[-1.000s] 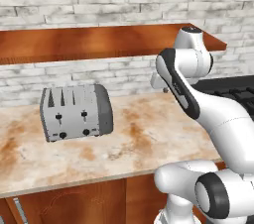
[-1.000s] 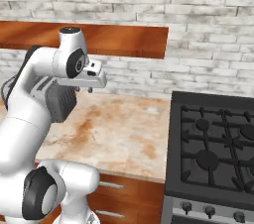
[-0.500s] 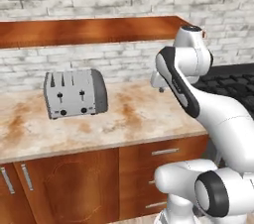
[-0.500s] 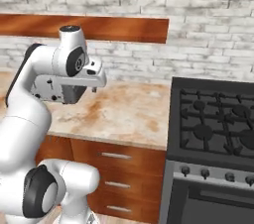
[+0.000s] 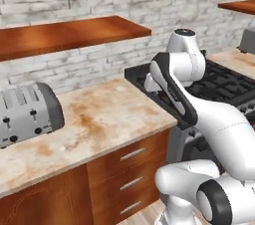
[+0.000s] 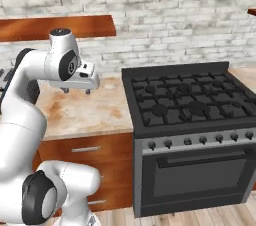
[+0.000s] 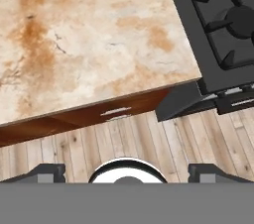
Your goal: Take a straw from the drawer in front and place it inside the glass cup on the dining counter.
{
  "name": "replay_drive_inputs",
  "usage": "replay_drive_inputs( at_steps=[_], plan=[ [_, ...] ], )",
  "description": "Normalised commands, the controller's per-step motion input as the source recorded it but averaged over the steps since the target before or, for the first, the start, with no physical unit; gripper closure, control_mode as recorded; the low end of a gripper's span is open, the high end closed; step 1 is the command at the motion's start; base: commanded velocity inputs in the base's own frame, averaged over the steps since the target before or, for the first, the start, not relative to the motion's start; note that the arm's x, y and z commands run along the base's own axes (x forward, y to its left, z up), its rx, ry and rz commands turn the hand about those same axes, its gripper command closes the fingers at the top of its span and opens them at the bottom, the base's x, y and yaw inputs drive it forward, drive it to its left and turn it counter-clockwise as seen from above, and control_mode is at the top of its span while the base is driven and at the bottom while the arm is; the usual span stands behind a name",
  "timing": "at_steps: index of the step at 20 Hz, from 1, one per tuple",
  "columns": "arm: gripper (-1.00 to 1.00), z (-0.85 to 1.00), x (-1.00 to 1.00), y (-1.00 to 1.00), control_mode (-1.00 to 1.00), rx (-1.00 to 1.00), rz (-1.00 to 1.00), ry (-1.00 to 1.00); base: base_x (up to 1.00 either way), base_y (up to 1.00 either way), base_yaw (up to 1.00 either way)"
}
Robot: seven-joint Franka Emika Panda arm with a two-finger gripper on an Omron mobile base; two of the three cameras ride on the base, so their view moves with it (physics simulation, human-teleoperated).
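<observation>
Right now I have the gripper hanging above the floor just in front of the marble worktop, its two fingers pointing straight down and standing wide apart with nothing between them. In the hand view the two dark fingertips sit at opposite sides of the bottom edge, which confirms the spread.

Below the worktop I can see a stack of reddish-brown drawers, all pushed flush into the cabinet, each with a slim silver bar handle running horizontally along its front. From the hand view one drawer front shows just under the counter's near edge, its handle lying level along that edge. Whether any of these holds the straw I cannot tell.

A black gas stove stands just to the right of the cabinet, touching it. A silver toaster sits at the far left of the worktop, below a wooden wall shelf.
</observation>
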Motion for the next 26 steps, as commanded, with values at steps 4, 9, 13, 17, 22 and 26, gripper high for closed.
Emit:
replay_drive_inputs(
  at_steps=[4, 9, 13, 17, 22, 26],
  plan=[
    [-1.00, 0.00, 0.00, 0.00, 1.00, 0.00, 0.00, 0.00, -0.11, 0.20, -0.47],
    [-1.00, 0.00, 0.00, 0.00, 1.00, 0.00, 0.00, 0.00, -0.43, 0.35, -0.08],
    [-1.00, 0.00, 0.00, 0.00, 1.00, 0.00, 0.00, 0.00, -0.55, 0.53, -0.07],
    [-1.00, 0.00, 0.00, 0.00, 1.00, 0.00, 0.00, 0.00, -0.40, 0.53, -0.08],
    [-1.00, 0.00, 0.00, 0.00, 1.00, 0.00, 0.00, 0.00, -0.35, 0.54, -0.09],
    [-1.00, 0.00, 0.00, 0.00, 1.00, 0.00, 0.00, 0.00, -0.16, 0.57, -0.13]
  ],
)
